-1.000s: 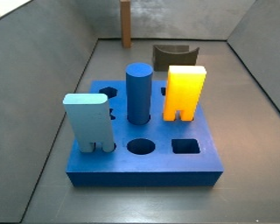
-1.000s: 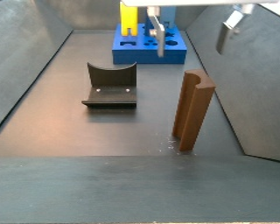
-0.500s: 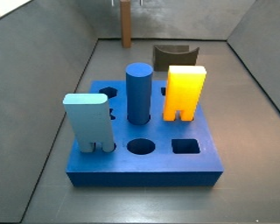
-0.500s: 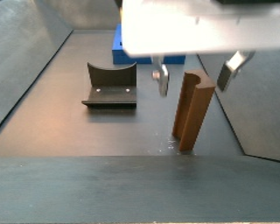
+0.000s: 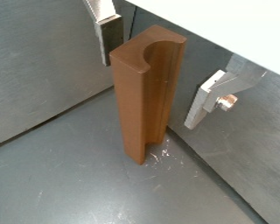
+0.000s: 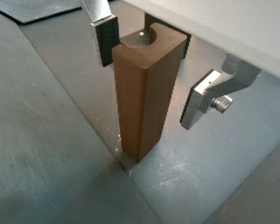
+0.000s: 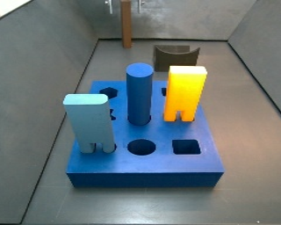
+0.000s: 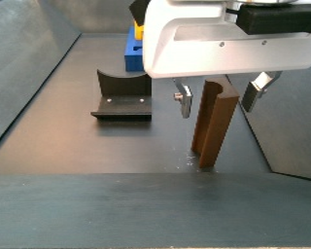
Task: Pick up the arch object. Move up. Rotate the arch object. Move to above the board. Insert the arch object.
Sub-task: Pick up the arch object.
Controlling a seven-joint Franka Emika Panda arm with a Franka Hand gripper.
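The gripper [image 8: 221, 94] straddles the upright arch object [image 8: 213, 124], seemingly untouched, far from the board [image 7: 147, 163].

Two-finger parallel-jaw gripper [image 8: 221, 94] hanging well above floor in side view, white boxy wrist housing above it. Jaws standing spread wide. Flat silver finger plates with dark pads [image 5: 108, 31] showing in both wrist views, one plate either side of gap, neither touching anything. Second finger [image 6: 209, 94] carrying small round bolt head, pointing downward.

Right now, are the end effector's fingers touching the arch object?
Apart. Both wrist views show the arch object standing between the open end effector's fingers, with floor visible in the gaps on each side.
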